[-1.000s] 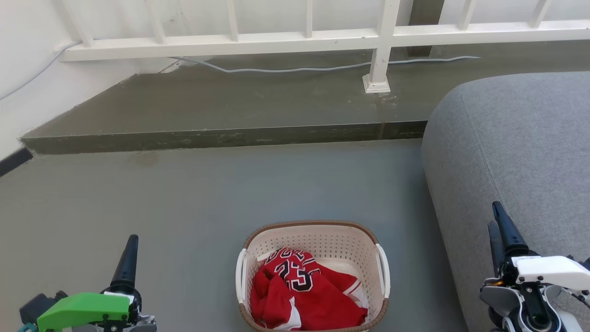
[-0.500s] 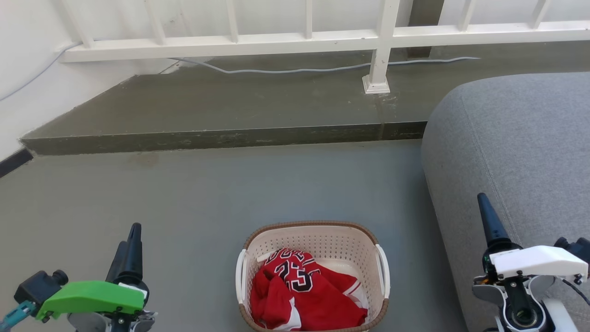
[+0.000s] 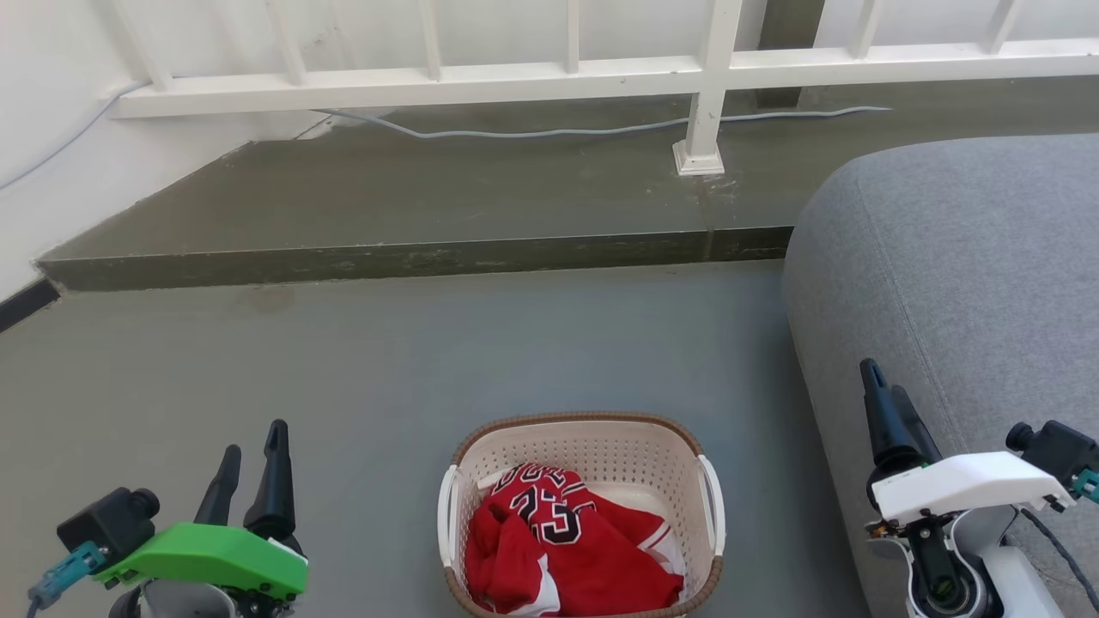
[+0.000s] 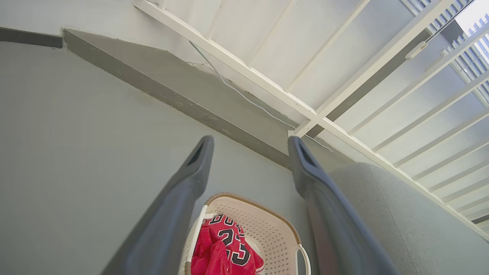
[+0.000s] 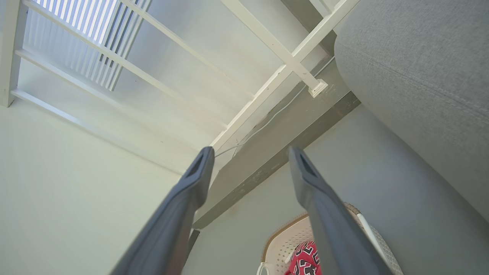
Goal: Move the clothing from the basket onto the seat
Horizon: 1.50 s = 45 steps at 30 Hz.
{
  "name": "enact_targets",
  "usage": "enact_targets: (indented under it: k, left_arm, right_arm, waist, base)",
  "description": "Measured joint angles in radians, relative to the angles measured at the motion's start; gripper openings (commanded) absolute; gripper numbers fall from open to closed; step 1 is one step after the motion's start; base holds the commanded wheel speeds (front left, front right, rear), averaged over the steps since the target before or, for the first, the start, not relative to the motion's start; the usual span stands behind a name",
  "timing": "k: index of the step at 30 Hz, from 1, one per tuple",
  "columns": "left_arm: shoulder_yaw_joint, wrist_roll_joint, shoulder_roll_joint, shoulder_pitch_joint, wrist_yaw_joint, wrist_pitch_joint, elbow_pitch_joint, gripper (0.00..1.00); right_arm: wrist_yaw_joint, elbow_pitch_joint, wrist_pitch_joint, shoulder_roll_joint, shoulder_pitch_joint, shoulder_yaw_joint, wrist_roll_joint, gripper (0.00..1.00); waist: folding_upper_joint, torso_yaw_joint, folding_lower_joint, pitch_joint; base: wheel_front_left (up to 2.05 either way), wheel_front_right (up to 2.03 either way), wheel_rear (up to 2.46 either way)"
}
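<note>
Fingers of left gripper (image 3: 253, 439) and right gripper (image 3: 884, 379) both spread wide, grasping nothing, flanking the basket (image 3: 584, 419) on the floor (image 3: 343, 360); clothing (image 3: 567, 554) lies bunched inside the basket, which stands near the seat (image 3: 962, 257).

The clothing (image 3: 558, 549), between the two grippers, is bright red with a black-and-white 23 and white trim. The basket (image 3: 592, 438) around it is cream, dotted with small holes, with a brown woven-look rim and white handles. The left gripper (image 3: 253, 439) has dark fingers and a lime-green cover. The right gripper (image 3: 884, 379) has dark fingers and a white cover. The seat (image 3: 962, 257) beside the right gripper is plain grey fabric.
</note>
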Motion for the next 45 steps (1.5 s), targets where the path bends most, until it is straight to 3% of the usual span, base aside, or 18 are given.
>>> enact_targets:
  k: [45]
  left_arm:
    - [-0.093, 0.665, 0.016, 0.078, 0.117, -0.15, -0.075, 1.0]
  right_arm:
    - [-0.1, -0.077, -0.149, -0.004, 0.041, 0.128, -0.64, 1.0]
  waist:
    - [0.0, -0.011, 0.0, -0.029]
  base:
    - [0.0, 0.0, 0.0]
